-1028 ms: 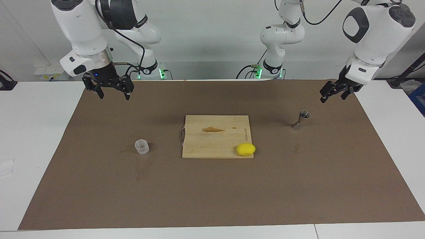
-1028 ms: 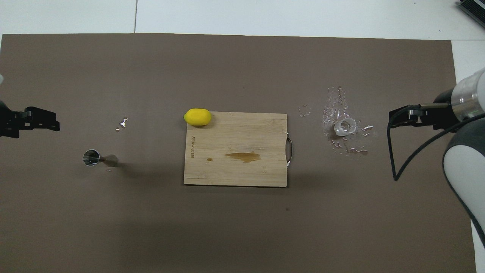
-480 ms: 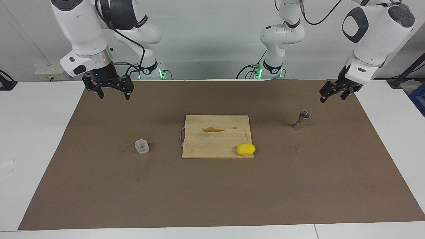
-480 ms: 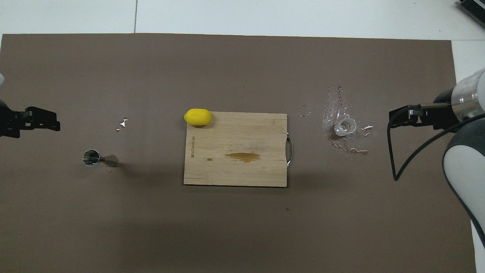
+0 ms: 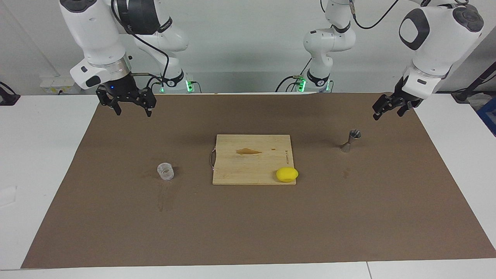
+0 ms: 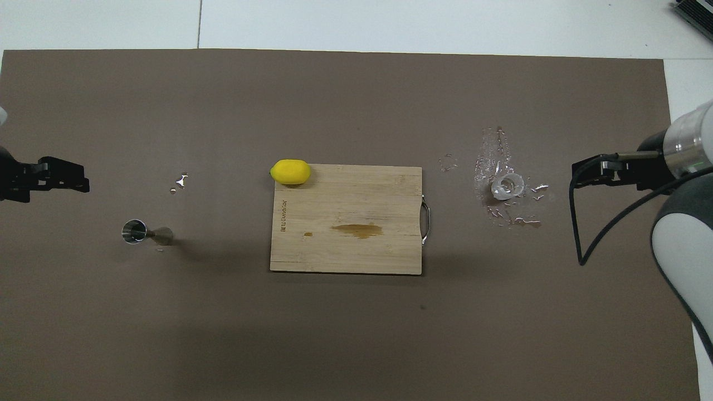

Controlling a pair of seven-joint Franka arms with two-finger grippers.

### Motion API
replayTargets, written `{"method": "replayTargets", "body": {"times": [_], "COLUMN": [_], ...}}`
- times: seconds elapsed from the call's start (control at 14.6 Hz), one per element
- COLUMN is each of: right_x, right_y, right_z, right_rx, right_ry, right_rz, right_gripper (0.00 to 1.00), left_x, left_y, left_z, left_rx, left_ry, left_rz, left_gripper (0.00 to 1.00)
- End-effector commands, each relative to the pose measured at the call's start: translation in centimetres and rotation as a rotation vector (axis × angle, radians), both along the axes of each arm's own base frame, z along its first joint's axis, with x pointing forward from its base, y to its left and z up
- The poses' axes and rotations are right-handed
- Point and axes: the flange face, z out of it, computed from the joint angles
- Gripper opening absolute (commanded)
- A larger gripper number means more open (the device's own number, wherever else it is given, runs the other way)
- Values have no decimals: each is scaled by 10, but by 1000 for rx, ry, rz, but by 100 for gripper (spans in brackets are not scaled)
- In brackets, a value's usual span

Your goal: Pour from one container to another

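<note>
At frame centre lies a pale, matt wooden cutting board with a glossy yellow lemon on a matt brown mat, flanked by a clear textured tumbler and a shiny metal jigger.

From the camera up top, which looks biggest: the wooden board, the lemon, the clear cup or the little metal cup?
1. Wooden board
2. Lemon
3. Clear cup and metal cup: too alike to rank.
</note>
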Motion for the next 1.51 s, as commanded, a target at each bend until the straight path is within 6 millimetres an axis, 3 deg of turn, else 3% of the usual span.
{"method": "replayTargets", "body": {"times": [0.0, 0.96, 1.03, 1.16, 1.44], "right_x": [-6, -6, -6, -6, -6], "right_y": [-3, -3, -3, -3, -3], "right_z": [3, 3, 3, 3, 3], "right_rx": [-10, -10, -10, -10, -10], "right_ry": [-3, -3, -3, -3, -3], "right_rz": [9, 9, 9, 9, 9], "right_gripper": [100, 100, 100, 100, 100], "left_x": [-6, -9, -8, -8, -24], "left_y": [-1, -7, -15, -51, -88], "left_z": [5, 9, 9, 12, 1], "left_rx": [17, 17, 17, 18, 20], "left_ry": [-2, 3, 4, -15, 26], "left_rz": [6, -6, -20, -87, -158], "left_gripper": [100, 100, 100, 100, 100]}}
